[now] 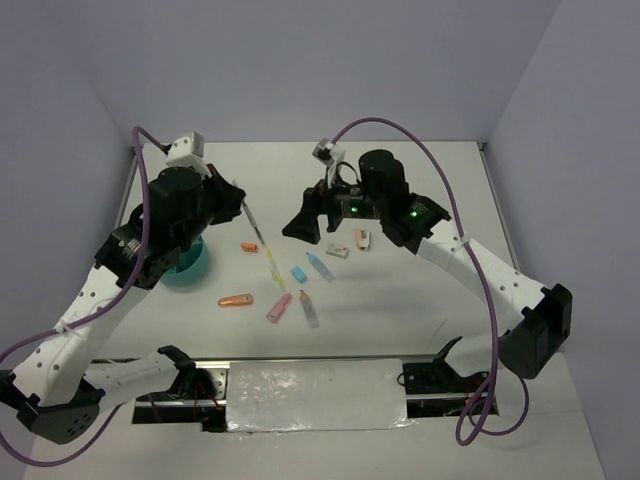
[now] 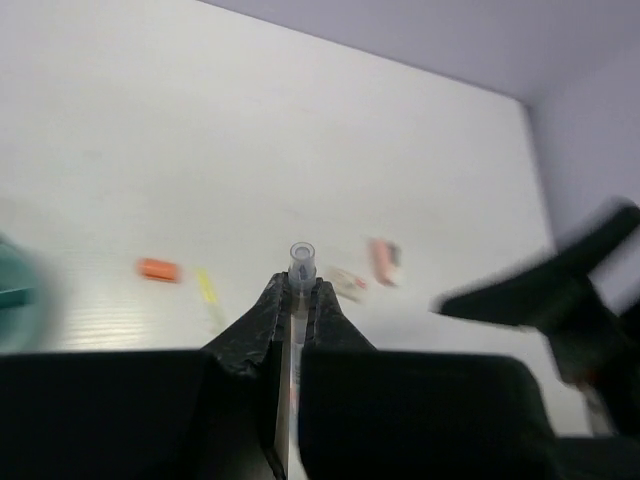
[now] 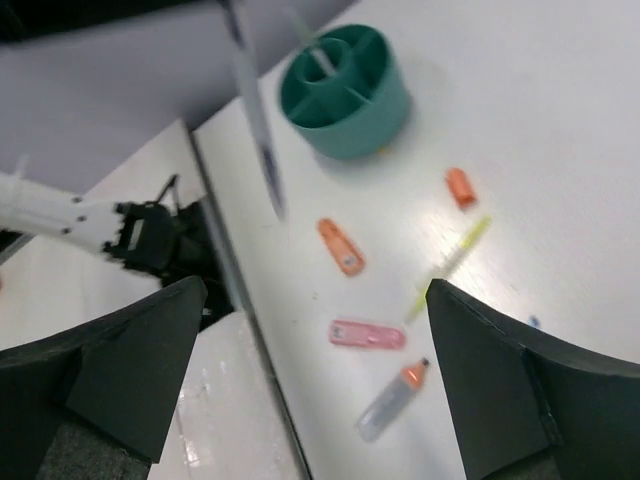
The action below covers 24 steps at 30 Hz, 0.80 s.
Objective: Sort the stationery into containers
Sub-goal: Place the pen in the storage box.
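Left gripper (image 2: 297, 292) jaws clamped a thin grey pen (image 2: 301, 254), teal bowl (image 1: 195, 268) at its 7 o'clock; right gripper (image 3: 310, 295) jaws gaped, seemingly empty.

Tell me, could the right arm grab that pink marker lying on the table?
Probably yes: the right claw hangs open and empty close by, and the pink marker lies flat, touching nothing else, with nothing covering it.

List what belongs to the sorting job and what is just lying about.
Job: teal bowl, pen in the left gripper, orange marker, pink marker, yellow highlighter, erasers.
Lying about: purple cables, shiny sheet at the near edge.
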Each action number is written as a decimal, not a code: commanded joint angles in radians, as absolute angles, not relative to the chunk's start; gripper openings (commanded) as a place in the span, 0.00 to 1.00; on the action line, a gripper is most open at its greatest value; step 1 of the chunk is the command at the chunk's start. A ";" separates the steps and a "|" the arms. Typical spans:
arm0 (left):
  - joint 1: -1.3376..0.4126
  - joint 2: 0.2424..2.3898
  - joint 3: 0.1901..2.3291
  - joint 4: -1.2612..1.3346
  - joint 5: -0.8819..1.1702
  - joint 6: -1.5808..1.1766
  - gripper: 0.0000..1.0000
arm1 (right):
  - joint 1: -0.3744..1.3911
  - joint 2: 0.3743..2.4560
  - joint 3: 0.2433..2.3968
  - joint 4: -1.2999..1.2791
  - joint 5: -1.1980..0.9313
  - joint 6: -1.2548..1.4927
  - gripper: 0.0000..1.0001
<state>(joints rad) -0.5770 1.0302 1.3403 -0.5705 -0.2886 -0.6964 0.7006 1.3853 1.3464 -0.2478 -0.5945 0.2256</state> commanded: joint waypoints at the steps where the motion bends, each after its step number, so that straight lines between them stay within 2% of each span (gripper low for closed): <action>1: -0.540 1.084 1.428 -0.759 -0.731 -0.702 0.00 | 0.654 1.281 1.281 -0.235 -0.399 0.250 1.00; 2: -0.526 1.092 1.425 -0.811 -0.870 -0.725 0.00 | 0.644 1.244 1.249 -0.238 -0.385 0.253 1.00; 6: -0.358 1.071 1.316 -0.695 -1.028 -0.683 0.00 | 0.638 1.187 1.203 -0.273 -0.379 0.239 1.00; 9: -0.191 1.074 1.238 -0.546 -0.947 -0.609 0.00 | 0.638 1.154 1.175 -0.291 -0.405 0.239 1.00; 12: -0.131 1.092 1.194 -0.456 -0.911 -0.578 0.00 | 0.640 1.131 1.160 -0.320 -0.448 0.247 1.00; 20: -0.101 1.089 1.069 -0.325 -0.940 -0.540 0.00 | 0.640 1.101 1.175 -0.396 -0.442 0.201 1.00; 21: -0.097 1.078 1.054 -0.305 -0.936 -0.532 0.05 | 0.643 1.103 1.181 -0.409 -0.443 0.199 1.00; 24: -0.094 1.071 0.988 -0.241 -0.928 -0.525 0.09 | 0.641 1.106 1.196 -0.417 -0.449 0.195 1.00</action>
